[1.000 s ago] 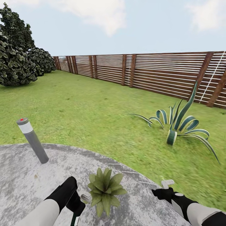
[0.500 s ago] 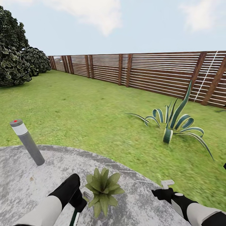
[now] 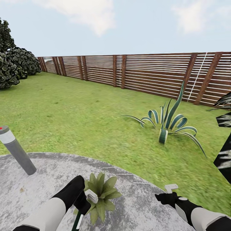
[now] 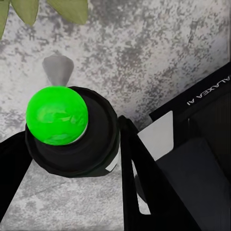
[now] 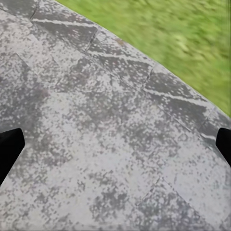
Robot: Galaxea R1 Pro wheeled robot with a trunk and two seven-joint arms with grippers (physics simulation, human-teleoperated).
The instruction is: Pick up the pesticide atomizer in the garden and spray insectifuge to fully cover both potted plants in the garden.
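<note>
Readable text, one item: white lettering "GALAXEA AI", partly cut off, on black robot housing (image 4: 202,94), right edge of left wrist view.

L gripper (image 3: 84,201) clamped on sth; R gripper (image 3: 169,190) spread (fingers apart).

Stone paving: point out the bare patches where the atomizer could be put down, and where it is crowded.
Bare paving lies between the grey bollard and the left gripper, and again between the potted plant and the right gripper. It is crowded where the left gripper holds the atomizer at the plant's leaves.
</note>
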